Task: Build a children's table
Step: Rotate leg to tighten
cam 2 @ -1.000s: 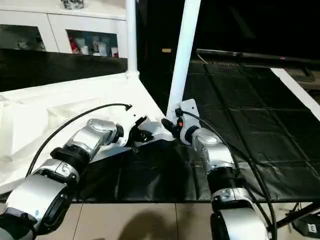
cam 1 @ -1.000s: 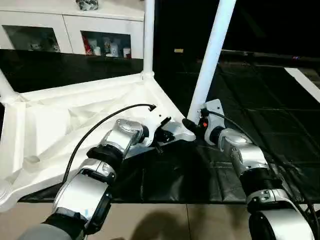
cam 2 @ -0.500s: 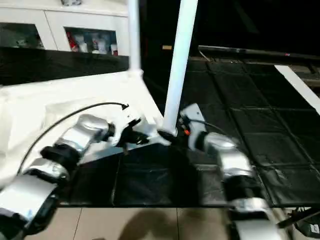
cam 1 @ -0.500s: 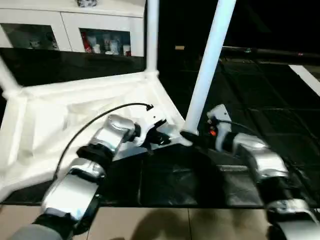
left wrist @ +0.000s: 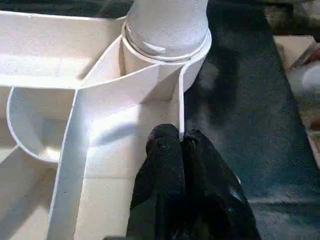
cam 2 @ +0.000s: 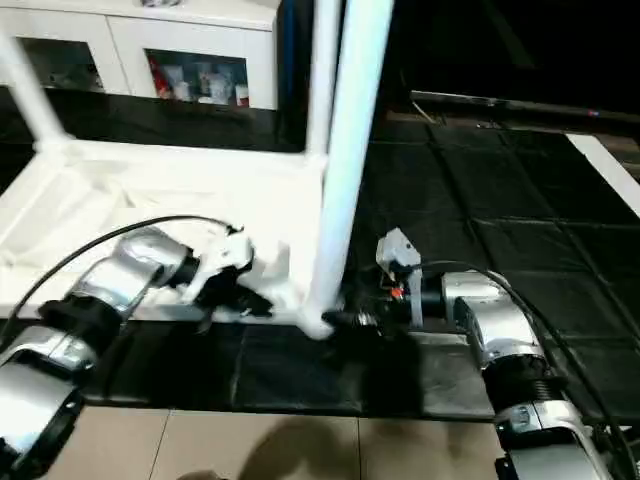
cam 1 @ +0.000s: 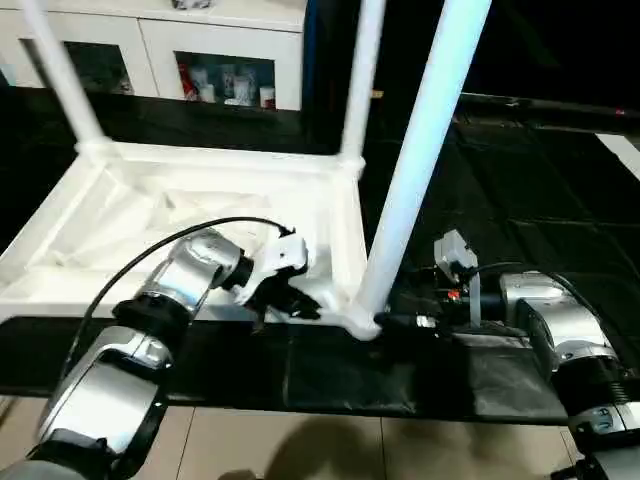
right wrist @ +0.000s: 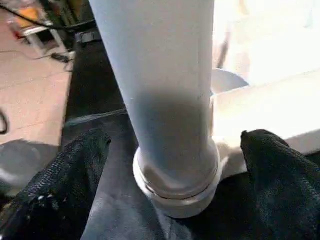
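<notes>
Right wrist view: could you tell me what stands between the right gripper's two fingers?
The white table leg, seated upright in its corner socket, stands between the black fingers.

A white cabinet (cam 1: 150, 45) with glass doors stands at eleven o'clock behind black sheeting (cam 1: 520, 200); beige floor tiles (cam 1: 300, 445) at six.

Dim room w/ bright glare off the white table top (cam 1: 150, 200), head views slightly motion-blurred, nearest leg (right wrist: 160, 90) soft and shadowed up close.
</notes>
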